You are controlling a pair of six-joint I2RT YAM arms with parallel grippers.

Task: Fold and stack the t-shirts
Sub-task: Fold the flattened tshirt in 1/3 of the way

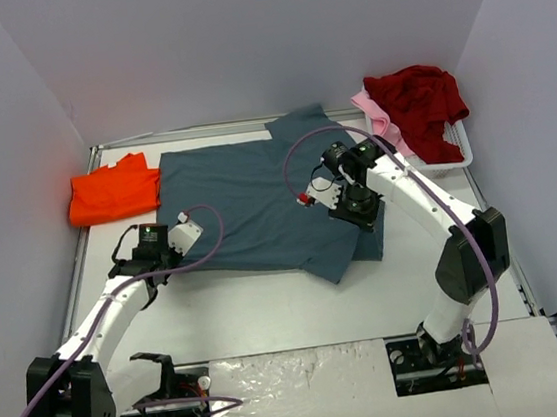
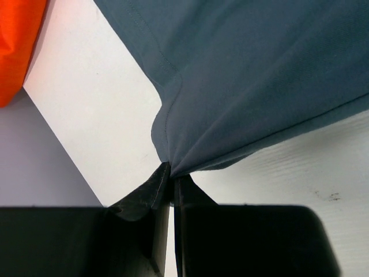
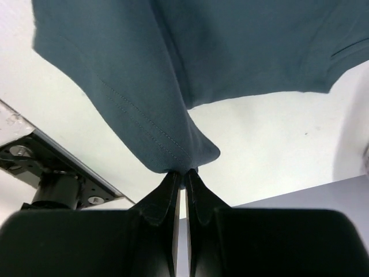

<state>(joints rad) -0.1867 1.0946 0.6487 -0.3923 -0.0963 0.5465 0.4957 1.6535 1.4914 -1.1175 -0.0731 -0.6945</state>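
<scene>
A slate blue-grey t-shirt [image 1: 258, 206] lies spread over the middle of the table. My left gripper [image 1: 169, 243] is shut on its near left edge; the left wrist view shows the cloth [image 2: 248, 81] pinched at the fingertips [image 2: 171, 173]. Over the shirt's right side, my right gripper [image 1: 329, 195] is shut on a fold, and the hemmed cloth [image 3: 173, 86] bunches at the fingertips [image 3: 184, 173]. A bright orange t-shirt [image 1: 113, 190] lies folded at the far left. A dark red t-shirt [image 1: 417, 102] and a pale pink one [image 1: 377, 115] lie heaped in the basket.
The white plastic basket [image 1: 458, 148] stands at the far right corner against the wall. Grey walls close the table on three sides. The arms' bases [image 1: 170, 402] sit at the near edge. An orange cloth corner [image 2: 17, 46] shows in the left wrist view.
</scene>
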